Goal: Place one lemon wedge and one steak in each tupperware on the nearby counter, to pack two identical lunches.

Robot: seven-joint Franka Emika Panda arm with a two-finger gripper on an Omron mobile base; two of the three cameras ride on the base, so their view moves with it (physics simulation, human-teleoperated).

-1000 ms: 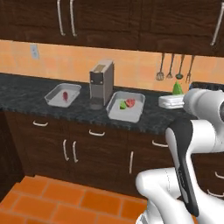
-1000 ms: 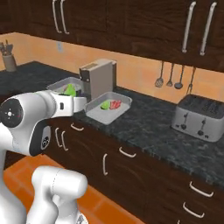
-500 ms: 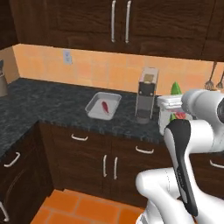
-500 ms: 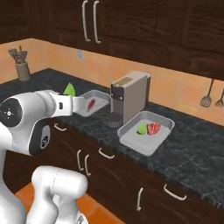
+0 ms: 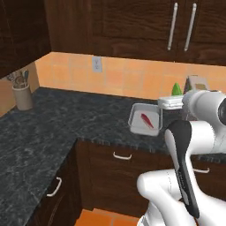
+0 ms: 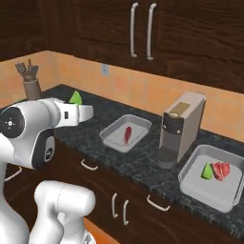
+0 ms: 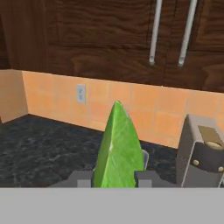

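Observation:
My gripper (image 7: 114,177) is shut on a green lemon wedge (image 7: 118,146), which stands point-up between the fingers. From the base, the gripper (image 5: 175,96) holds the lemon wedge (image 5: 176,89) above the counter (image 5: 66,126), to the right of one tupperware (image 5: 138,126) that holds a red steak (image 5: 147,120). In the right base view the gripper (image 6: 78,106) and lemon wedge (image 6: 75,97) hang left of that tupperware (image 6: 114,137) with its steak (image 6: 127,133). The second tupperware (image 6: 205,189) holds a lemon wedge (image 6: 206,170) and a steak (image 6: 220,169).
A tall grey-brown coffee machine (image 6: 181,126) stands between the two trays. A utensil holder (image 5: 22,95) sits in the far left corner of the L-shaped counter. Dark wall cabinets hang overhead, and drawers with silver handles run below.
The whole picture has shifted: the base has driven left along the counter, so trays and machine slid right in view. The gripper still holds the green wedge.

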